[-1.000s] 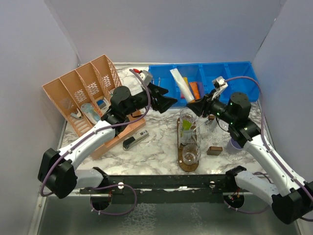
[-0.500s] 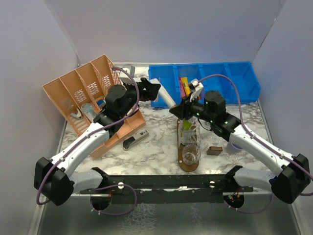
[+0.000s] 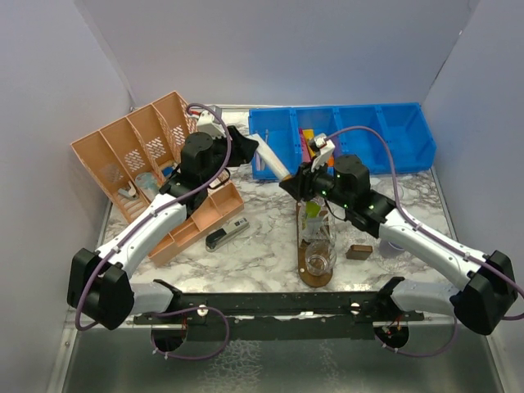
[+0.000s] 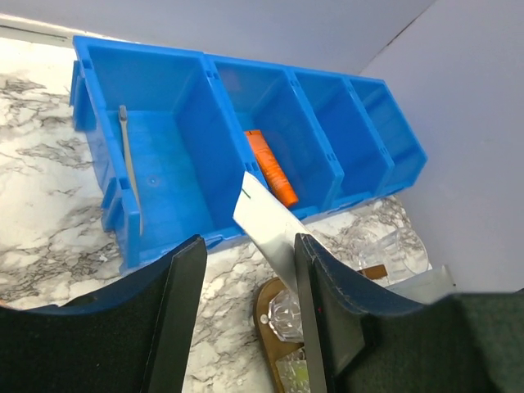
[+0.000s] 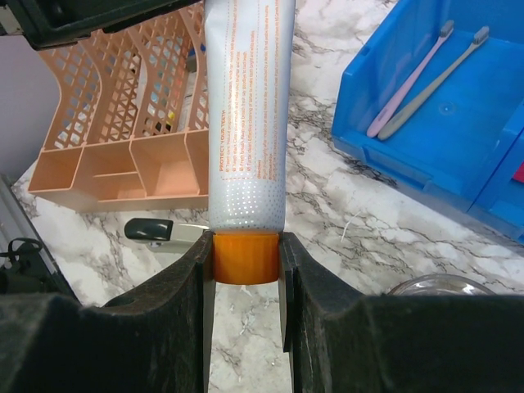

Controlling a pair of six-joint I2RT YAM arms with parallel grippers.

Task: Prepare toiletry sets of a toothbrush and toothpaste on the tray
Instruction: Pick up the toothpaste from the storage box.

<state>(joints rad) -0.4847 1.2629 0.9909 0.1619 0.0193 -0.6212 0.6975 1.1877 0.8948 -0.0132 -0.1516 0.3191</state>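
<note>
A white toothpaste tube [image 5: 246,106] with an orange cap [image 5: 243,256] hangs in the air between the two arms. My right gripper [image 5: 243,262] is shut on the cap. The tube's flat end [image 4: 266,225] sits between the jaws of my left gripper [image 4: 246,246], touching one finger, with the other still apart from it. Below, the tray [image 3: 301,246] holds three clear tumblers [image 3: 320,260] in a row. The middle one has a lime green tube [image 3: 314,210] in it.
The blue bin [image 4: 205,106] at the back holds a toothbrush [image 4: 129,164] and an orange tube [image 4: 270,168]; one more toothbrush lies in it. The orange basket [image 3: 131,155] leans at left, with a stapler [image 3: 227,236] beside it. A small brown block [image 3: 359,251] lies right of the tray.
The right arm carried the tube leftward, away from the bin and over the tray's far end. The left gripper drew back to meet the tube's flat end and its jaws narrowed.
</note>
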